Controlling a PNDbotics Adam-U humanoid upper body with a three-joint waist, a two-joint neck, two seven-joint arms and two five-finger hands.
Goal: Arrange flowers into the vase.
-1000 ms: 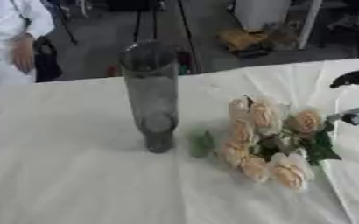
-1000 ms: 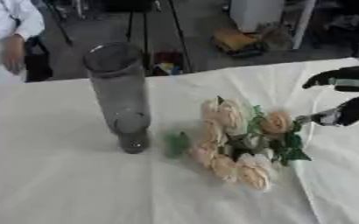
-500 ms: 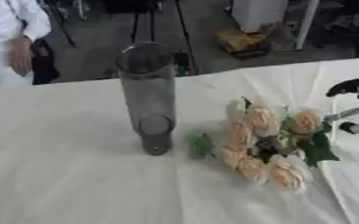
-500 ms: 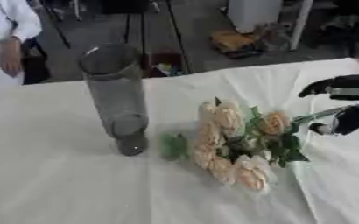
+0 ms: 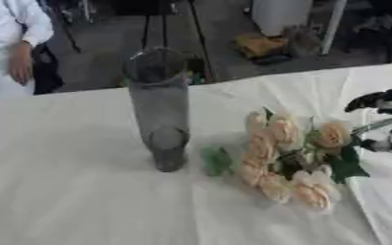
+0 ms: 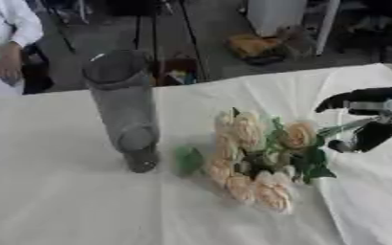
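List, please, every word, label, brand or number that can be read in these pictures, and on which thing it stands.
None: no readable text shows in either view.
The vase is plain grey glass, without label.
The flowers, the white tablecloth and the right hand bear no marks.
The things on the floor behind are too blurred to read.

A white-clothed table (image 5: 65, 191) carries an upright vase (image 5: 159, 110) and lying flowers (image 5: 287, 158).

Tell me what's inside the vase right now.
No flowers stand in the vase; its tinted wall hides the bottom. The flowers lie on the tablecloth beside it.
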